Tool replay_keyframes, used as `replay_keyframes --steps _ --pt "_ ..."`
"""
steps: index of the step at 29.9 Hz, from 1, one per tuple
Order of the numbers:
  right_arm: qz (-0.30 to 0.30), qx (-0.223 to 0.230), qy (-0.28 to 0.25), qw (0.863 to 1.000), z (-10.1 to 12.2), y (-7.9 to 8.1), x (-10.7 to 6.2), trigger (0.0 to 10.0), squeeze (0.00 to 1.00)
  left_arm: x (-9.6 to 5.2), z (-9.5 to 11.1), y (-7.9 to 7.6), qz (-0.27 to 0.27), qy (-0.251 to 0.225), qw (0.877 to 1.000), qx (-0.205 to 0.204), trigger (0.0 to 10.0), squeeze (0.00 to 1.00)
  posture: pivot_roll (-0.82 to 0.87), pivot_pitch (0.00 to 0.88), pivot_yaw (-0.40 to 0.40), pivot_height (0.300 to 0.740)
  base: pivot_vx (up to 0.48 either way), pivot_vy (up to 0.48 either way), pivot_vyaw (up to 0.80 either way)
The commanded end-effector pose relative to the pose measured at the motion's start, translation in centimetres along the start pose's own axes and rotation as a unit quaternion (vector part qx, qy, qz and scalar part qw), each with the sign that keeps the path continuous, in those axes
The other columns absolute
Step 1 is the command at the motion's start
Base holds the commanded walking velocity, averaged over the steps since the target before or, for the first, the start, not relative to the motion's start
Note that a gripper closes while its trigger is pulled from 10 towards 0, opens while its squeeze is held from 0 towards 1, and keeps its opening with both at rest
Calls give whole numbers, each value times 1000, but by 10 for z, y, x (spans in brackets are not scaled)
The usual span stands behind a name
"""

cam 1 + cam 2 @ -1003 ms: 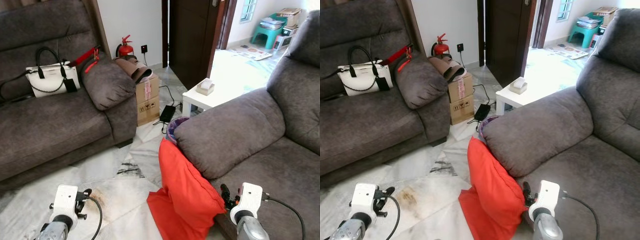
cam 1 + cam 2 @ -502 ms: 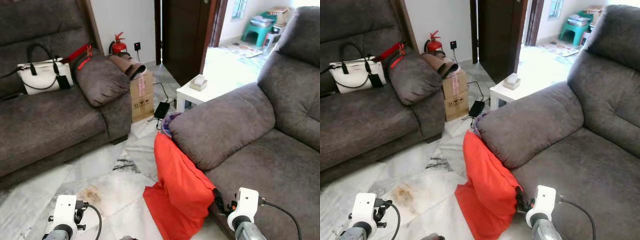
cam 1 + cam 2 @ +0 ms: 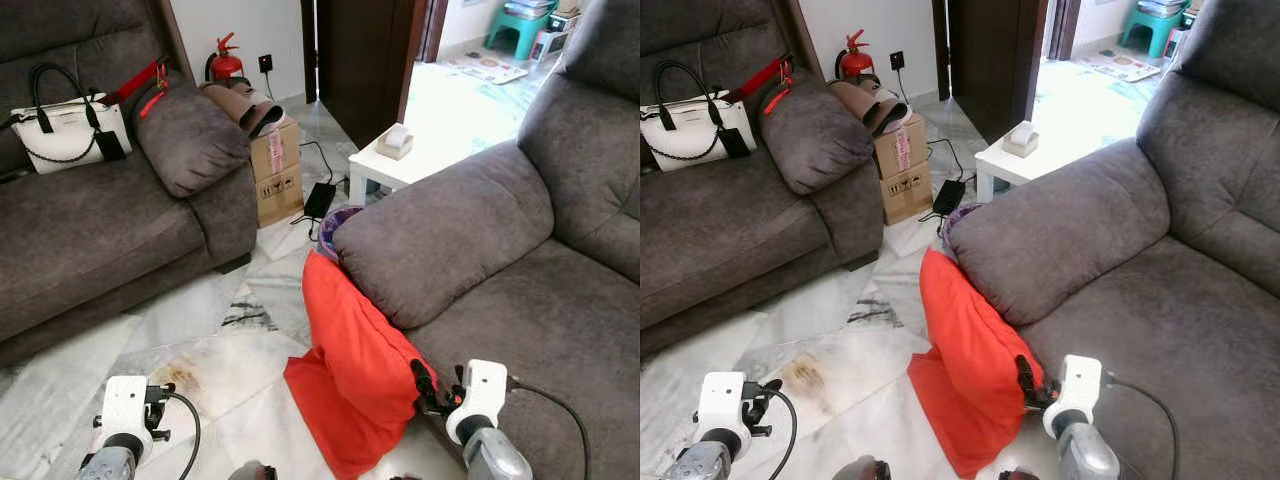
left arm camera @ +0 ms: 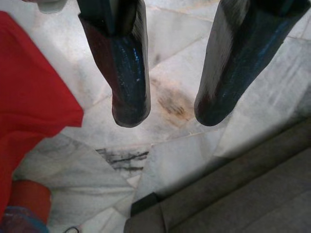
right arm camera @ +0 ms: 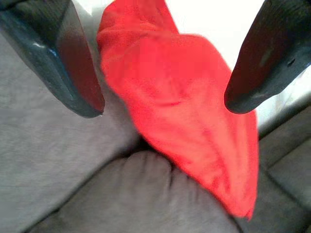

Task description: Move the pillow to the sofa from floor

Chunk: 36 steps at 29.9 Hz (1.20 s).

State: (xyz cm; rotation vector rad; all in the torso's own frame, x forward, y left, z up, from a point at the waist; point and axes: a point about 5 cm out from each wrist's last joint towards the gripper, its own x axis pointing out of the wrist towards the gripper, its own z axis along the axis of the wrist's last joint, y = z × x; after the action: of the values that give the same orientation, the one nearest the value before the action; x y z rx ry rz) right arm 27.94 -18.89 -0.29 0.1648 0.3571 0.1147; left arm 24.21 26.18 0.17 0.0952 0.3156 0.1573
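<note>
The right gripper is spread wide, its two black fingers apart with nothing between them; it points at the pillow, which fills the gap behind the tips. In the head views the right gripper sits low, its tips just at the pillow's right edge where the cloth meets the sofa; whether they touch cannot be told.

The pillow is red and stands on the floor, leaning up against the front of the sofa's arm, its lower corner spread out on the marble tiles.

The left gripper is also open, fingers apart and empty, hanging over the floor above a brown stain. The left arm is low on the left, well apart from the pillow.

Behind the pillow, a purple basket peeks out beside the sofa arm. Further back stand a white table with a small box on it, a cardboard box, and a fire extinguisher by the wall. A second sofa on the left carries a white handbag.
</note>
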Motion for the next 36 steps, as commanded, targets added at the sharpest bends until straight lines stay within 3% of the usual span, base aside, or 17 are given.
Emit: replay_keyframes --steps 1,11,22,27,36 --pt "24 -10 17 1000 -5 10 1 10000 0 -1 4 5 1 -15 1000 2 10000 0 129 165 87 642 0 0 0" --pt "29 -36 16 999 0 19 7 10000 0 -4 14 -6 -38 -36 998 29 10000 0 152 182 100 642 0 0 0" --pt "25 -77 27 996 6 17 12 10000 0 -8 12 -8 -37 -31 998 27 10000 0 157 191 93 642 0 0 0" --pt "21 -80 20 996 12 18 15 10000 0 -8 -11 -1 -14 36 998 44 10000 0 151 204 80 642 0 0 0" --pt "3 -95 26 995 12 12 14 10000 0 -14 -17 -3 -18 43 998 42 10000 0 157 214 75 642 0 0 0"
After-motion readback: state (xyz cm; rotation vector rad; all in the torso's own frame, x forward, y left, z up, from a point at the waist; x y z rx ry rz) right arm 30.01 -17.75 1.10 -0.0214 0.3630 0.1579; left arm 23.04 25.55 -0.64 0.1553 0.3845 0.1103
